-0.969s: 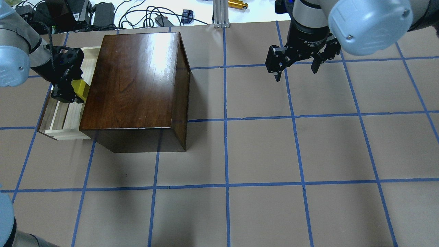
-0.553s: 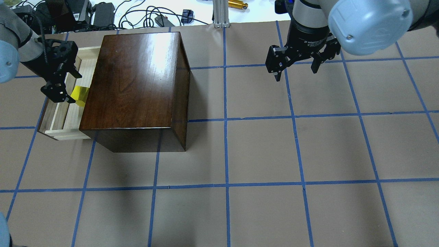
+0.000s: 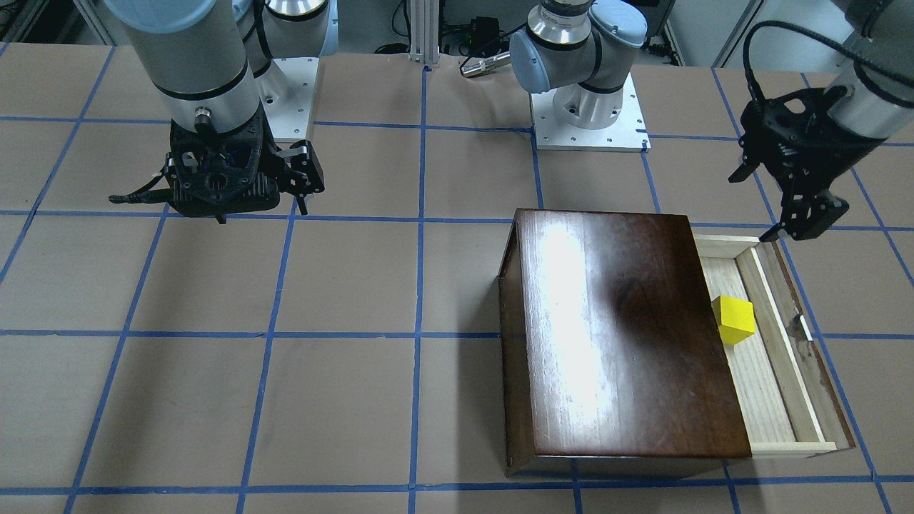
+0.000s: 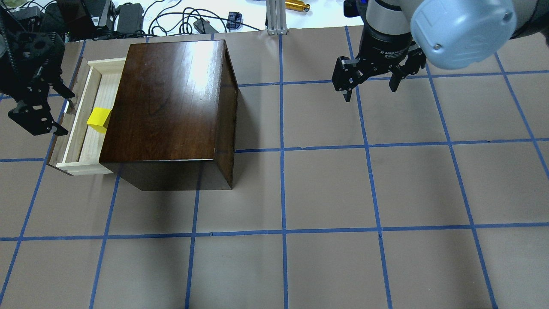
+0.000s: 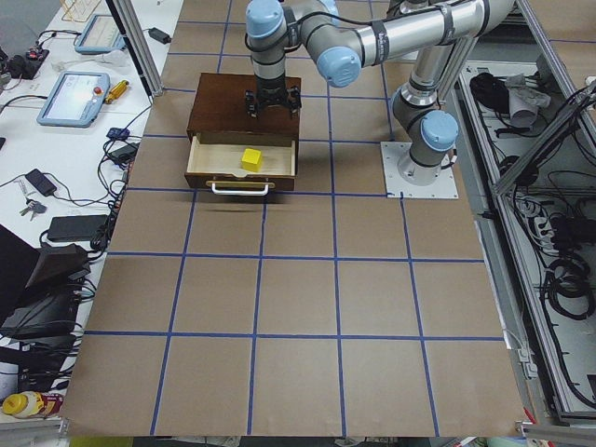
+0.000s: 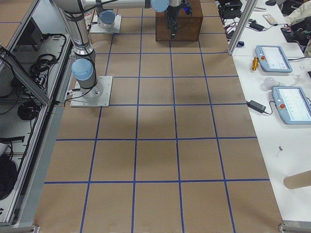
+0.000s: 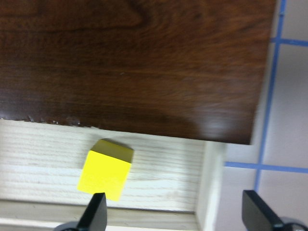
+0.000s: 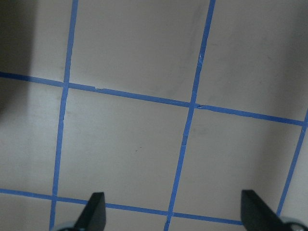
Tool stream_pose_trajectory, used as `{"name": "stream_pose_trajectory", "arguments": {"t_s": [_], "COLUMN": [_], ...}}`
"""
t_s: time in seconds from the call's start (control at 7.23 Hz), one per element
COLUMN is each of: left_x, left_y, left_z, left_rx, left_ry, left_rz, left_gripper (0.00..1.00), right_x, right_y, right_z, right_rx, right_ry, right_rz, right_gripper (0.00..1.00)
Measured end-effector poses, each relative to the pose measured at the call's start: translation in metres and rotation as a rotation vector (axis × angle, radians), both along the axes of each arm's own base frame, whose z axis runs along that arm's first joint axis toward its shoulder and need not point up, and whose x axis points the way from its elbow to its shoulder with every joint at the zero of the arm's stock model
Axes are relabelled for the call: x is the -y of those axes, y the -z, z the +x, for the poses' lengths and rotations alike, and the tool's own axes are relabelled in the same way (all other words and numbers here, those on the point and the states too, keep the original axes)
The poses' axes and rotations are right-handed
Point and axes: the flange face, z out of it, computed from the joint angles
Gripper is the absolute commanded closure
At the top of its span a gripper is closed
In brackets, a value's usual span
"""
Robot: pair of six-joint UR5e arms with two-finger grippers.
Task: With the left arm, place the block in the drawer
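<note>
The yellow block [image 4: 99,120] [image 3: 735,320] lies loose on the pale floor of the drawer [image 4: 81,111] [image 3: 778,343], close against the dark wooden box [image 4: 171,98]. The drawer is pulled out on the box's left. My left gripper [image 4: 66,113] [image 3: 750,207] hangs open and empty beside the drawer's front panel, clear of the block. Its wrist view has the block [image 7: 105,175] just ahead of one fingertip, and the left gripper [image 7: 175,214] holds nothing. My right gripper [image 4: 370,92] [image 8: 173,214] is open over bare table at the far right.
The box [image 3: 614,328] stands on brown paper marked with blue tape lines. Cables, power bricks and a metal post [image 4: 276,17] crowd the far table edge. Both arm bases [image 3: 589,107] sit on the robot's side.
The left gripper opened off the block and drew back to the left, away from the drawer. The block stayed in the drawer. The right arm has not moved.
</note>
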Motion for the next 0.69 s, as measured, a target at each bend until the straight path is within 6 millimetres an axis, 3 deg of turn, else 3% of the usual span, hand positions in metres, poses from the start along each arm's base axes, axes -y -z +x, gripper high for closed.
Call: {"name": "stream_pose_trajectory", "arguments": {"t_s": [0.28, 0.69], "left_x": [-0.028, -0.032], "left_y": [-0.029, -0.043], "left_z": [-0.011, -0.031], "left_rx": [0.015, 0.008], "left_ry": [-0.210, -0.706], "left_rz": [-0.017, -0.038], "left_gripper": [0.00, 0.00], "right_x": [0.000, 0.000], "right_y": [0.000, 0.000], "right_z": [0.000, 0.000], "right_rx": [0.000, 0.000], "right_ry": [0.000, 0.000], "right_rz": [0.000, 0.000], "right_gripper": [0.00, 0.00]}}
